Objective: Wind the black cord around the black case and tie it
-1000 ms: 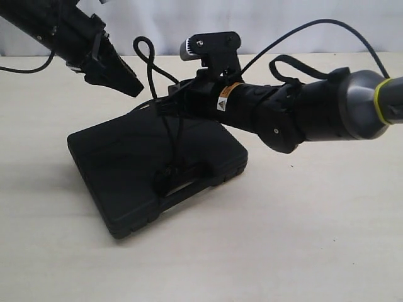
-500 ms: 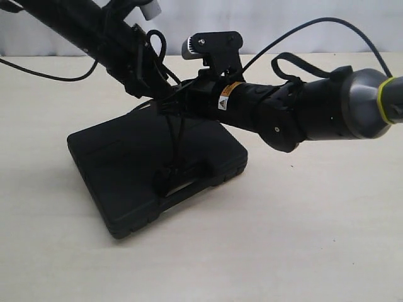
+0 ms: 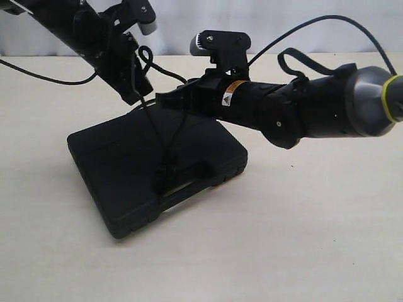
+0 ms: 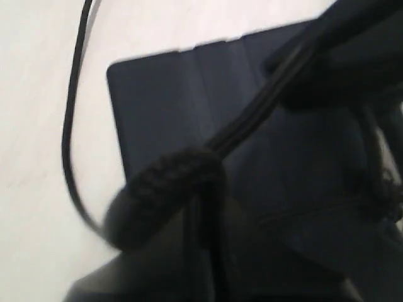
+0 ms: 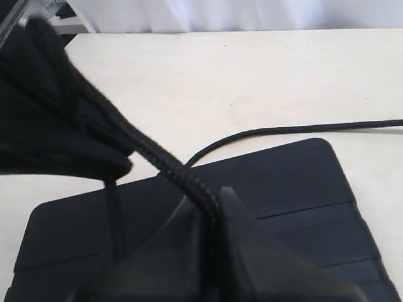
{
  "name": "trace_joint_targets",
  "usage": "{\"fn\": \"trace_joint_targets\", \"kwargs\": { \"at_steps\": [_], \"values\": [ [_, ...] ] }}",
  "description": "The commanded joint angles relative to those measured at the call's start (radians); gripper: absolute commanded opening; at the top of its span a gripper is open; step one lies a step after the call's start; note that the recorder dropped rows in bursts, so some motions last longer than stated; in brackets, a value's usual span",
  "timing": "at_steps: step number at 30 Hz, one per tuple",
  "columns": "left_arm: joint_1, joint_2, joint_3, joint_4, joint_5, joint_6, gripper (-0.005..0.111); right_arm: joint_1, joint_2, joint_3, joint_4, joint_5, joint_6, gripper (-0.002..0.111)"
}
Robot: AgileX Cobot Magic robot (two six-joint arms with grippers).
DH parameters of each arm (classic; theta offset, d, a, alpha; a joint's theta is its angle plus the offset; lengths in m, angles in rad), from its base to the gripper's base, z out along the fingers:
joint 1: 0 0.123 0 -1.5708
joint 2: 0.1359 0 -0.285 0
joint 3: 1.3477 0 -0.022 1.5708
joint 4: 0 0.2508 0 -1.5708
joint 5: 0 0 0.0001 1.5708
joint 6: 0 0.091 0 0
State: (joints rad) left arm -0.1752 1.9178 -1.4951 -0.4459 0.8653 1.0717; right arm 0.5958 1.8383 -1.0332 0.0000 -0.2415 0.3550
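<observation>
A pale desk (image 3: 315, 239) before a white backdrop (image 3: 189, 19) carries the case (image 3: 113, 163), lying flat left of centre with its handle cutout (image 3: 189, 182) toward the camera. Above the case's far side, the left gripper (image 3: 140, 94) has its jaws pressed together on the cord (image 3: 153, 129), which runs down across the lid to the handle cutout. Just to the right, the right gripper (image 3: 165, 100), reaching in over the case, pinches the same cord between closed jaws.
</observation>
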Motion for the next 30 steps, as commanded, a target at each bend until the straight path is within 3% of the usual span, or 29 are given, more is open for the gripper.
{"fn": "trace_joint_targets", "kwargs": {
  "at_steps": [1, 8, 15, 21, 25, 30],
  "values": [
    [0.013, 0.001, -0.005, 0.22, 0.01, -0.178, 0.0, -0.045, -0.027, -0.001, 0.055, 0.059, 0.0, 0.004],
    [0.07, -0.018, -0.005, 0.233, 0.039, -0.208, 0.0, -0.072, -0.031, 0.063, 0.064, 0.019, -0.003, 0.004],
    [0.059, -0.018, -0.005, 0.13, 0.003, -0.109, 0.0, -0.07, -0.031, 0.071, 0.0, 0.081, -0.003, 0.006],
    [0.057, -0.018, -0.005, 0.11, -0.027, -0.106, 0.0, -0.07, -0.056, 0.071, -0.038, 0.1, -0.003, 0.035],
    [0.057, -0.018, -0.005, 0.11, -0.027, -0.106, 0.0, -0.072, -0.119, 0.058, -0.07, 0.206, -0.003, 0.055],
    [0.057, -0.018, -0.005, 0.11, -0.033, -0.106, 0.0, -0.096, -0.201, 0.012, -0.206, 0.461, -0.003, 0.06]
  ]
}}
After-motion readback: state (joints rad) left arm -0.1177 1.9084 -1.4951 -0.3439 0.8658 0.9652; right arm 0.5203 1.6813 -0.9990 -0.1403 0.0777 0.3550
